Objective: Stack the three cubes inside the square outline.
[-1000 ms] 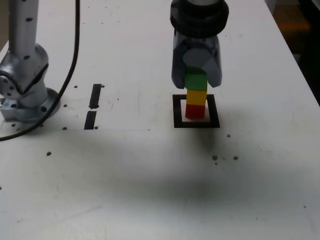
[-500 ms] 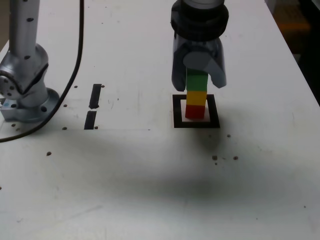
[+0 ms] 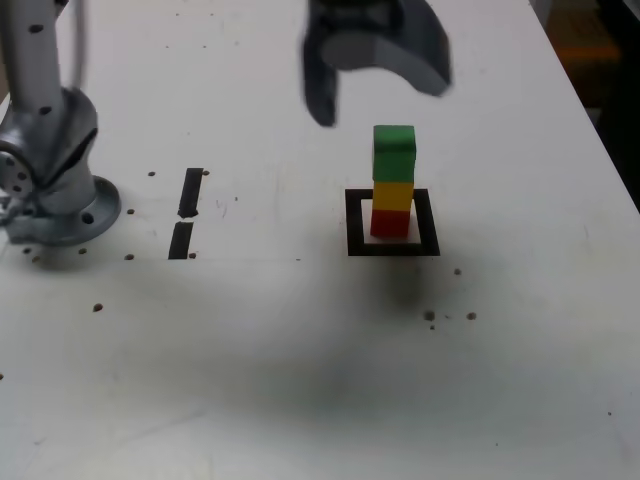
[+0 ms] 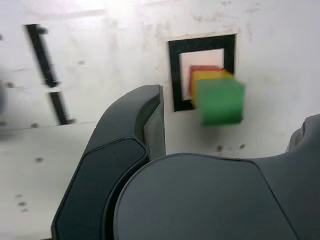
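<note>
The three cubes stand as one tower inside the square outline (image 3: 392, 222): red cube (image 3: 390, 222) at the base, yellow cube (image 3: 392, 194) on it, green cube (image 3: 394, 152) on top. From the wrist view the green cube (image 4: 220, 102) covers most of the yellow cube (image 4: 210, 75) and red cube (image 4: 202, 68) within the outline (image 4: 176, 75). My gripper (image 3: 380, 88) hangs open above the tower, blurred with motion, its jaws spread wide and holding nothing. In the wrist view the gripper (image 4: 232, 127) has its fingers apart with the green cube beyond them.
Two short black strips (image 3: 187, 212) lie on the white table (image 3: 300, 380) toward the exterior view's left. The arm's silver base (image 3: 50, 170) stands at the far left. Small dark specks dot the surface. The table's right edge (image 3: 600, 130) runs along the exterior view's right.
The gripper opened off the green cube, then rose. The tower stays standing in the outline.
</note>
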Robot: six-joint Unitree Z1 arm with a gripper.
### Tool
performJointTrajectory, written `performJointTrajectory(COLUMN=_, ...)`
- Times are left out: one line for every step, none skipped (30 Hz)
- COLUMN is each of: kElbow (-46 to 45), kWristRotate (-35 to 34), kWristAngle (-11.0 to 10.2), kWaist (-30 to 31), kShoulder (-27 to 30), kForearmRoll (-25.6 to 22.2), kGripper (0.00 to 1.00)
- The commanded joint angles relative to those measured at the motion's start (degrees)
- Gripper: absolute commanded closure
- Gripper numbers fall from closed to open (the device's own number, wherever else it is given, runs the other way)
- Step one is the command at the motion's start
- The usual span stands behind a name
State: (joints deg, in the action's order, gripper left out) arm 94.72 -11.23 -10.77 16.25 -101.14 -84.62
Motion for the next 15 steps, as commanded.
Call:
performJointTrajectory(kElbow=-0.6, kWristRotate=0.1, kWristAngle=-0.1, kWaist=1.2, kShoulder=6.4, kForearmRoll=-1.8, kGripper=0.0)
performJointTrajectory(kElbow=-1.4, kWristRotate=0.2, kWristAngle=-0.1, kWaist=1.6, kShoulder=8.7, kForearmRoll=-2.6, kGripper=0.0)
performJointTrajectory(kElbow=-2.5, kWristRotate=0.3, kWristAngle=-0.1, kWaist=1.9, kShoulder=11.1, kForearmRoll=-3.1, kGripper=0.0)
performJointTrajectory(kElbow=-4.0, kWristRotate=0.5, kWristAngle=-0.2, kWaist=2.1, kShoulder=13.3, kForearmRoll=-3.5, kGripper=0.0)
performJointTrajectory(kElbow=-5.2, kWristRotate=0.5, kWristAngle=-0.2, kWaist=2.2, kShoulder=14.8, kForearmRoll=-3.7, kGripper=0.0)
performJointTrajectory(kElbow=-7.9, kWristRotate=0.6, kWristAngle=-0.1, kWaist=2.2, kShoulder=17.5, kForearmRoll=-3.8, kGripper=0.0)
performJointTrajectory(kElbow=-10.2, kWristRotate=0.7, kWristAngle=-0.1, kWaist=2.0, kShoulder=19.3, kForearmRoll=-3.6, kGripper=0.0)
performJointTrajectory(kElbow=-12.6, kWristRotate=0.9, kWristAngle=0.0, kWaist=1.6, kShoulder=20.8, kForearmRoll=-3.2, kGripper=0.0)
performJointTrajectory(kElbow=-15.0, kWristRotate=1.1, kWristAngle=0.1, kWaist=1.1, kShoulder=22.0, kForearmRoll=-2.5, kGripper=0.0)
performJointTrajectory(kElbow=-18.1, kWristRotate=1.5, kWristAngle=0.4, kWaist=0.4, kShoulder=23.3, kForearmRoll=-1.2, kGripper=0.0)
performJointTrajectory(kElbow=-20.4, kWristRotate=1.8, kWristAngle=0.6, kWaist=0.0, kShoulder=24.0, kForearmRoll=0.0, kGripper=0.0)
performJointTrajectory(kElbow=-24.1, kWristRotate=2.2, kWristAngle=1.0, kWaist=-0.7, kShoulder=24.7, kForearmRoll=2.5, kGripper=0.0)
performJointTrajectory(kElbow=-27.0, kWristRotate=2.6, kWristAngle=1.4, kWaist=-0.9, kShoulder=25.1, kForearmRoll=4.9, kGripper=0.0)
performJointTrajectory(kElbow=-29.2, kWristRotate=2.8, kWristAngle=1.7, kWaist=-1.0, kShoulder=25.3, kForearmRoll=6.8, kGripper=0.0)
performJointTrajectory(kElbow=-32.1, kWristRotate=3.2, kWristAngle=2.1, kWaist=-1.3, kShoulder=25.4, kForearmRoll=9.5, kGripper=0.0)
